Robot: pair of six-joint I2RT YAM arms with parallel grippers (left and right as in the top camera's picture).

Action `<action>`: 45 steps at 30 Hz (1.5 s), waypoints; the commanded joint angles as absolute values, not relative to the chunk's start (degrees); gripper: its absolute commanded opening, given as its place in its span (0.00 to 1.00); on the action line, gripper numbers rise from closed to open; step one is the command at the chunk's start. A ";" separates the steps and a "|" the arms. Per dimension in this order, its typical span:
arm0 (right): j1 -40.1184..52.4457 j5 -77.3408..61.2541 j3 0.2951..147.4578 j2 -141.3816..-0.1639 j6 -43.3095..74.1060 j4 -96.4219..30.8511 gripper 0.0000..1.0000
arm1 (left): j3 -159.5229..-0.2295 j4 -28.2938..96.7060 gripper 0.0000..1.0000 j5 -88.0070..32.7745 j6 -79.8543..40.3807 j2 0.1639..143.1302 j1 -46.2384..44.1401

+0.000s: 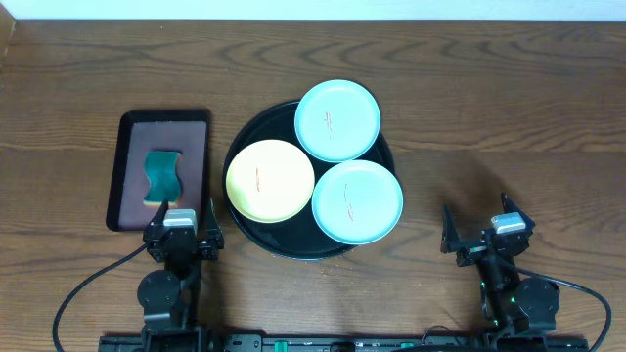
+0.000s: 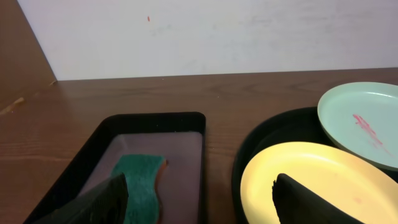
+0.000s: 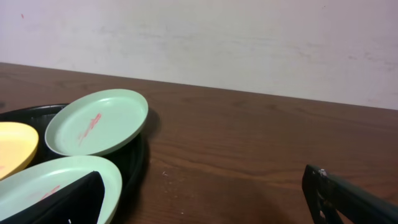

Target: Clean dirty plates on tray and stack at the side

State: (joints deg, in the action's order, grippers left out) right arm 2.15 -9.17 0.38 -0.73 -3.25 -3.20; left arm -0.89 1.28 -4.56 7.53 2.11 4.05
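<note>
Wooden table (image 1: pixel 489 98) holds two trays (image 1: pixel 252 238), three plates (image 1: pixel 337 119).

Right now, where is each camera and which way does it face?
Overhead: above the table, looking straight down on the large round glossy black tray; left hand and right hand show.
Left wrist: behind its hand, facing the wall over the green wavy sponge and pale yellow round plate; fingers show.
Right wrist: likewise, facing the wall past the farther mint round plate; fingers show.
Shared: both wrist views see that mint plate.
</note>
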 commanded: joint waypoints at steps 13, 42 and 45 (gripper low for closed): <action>1.17 -9.28 0.32 -0.67 -3.90 -2.92 0.99 | -0.23 3.55 0.75 -5.37 7.88 2.28 3.81; 1.15 -1.93 4.78 -1.34 -3.97 6.31 0.99 | -12.62 2.44 0.75 -2.28 7.90 5.02 3.84; 1.15 -1.96 6.92 -2.90 -3.97 6.33 0.99 | -16.58 3.84 0.75 -2.31 7.90 8.54 3.84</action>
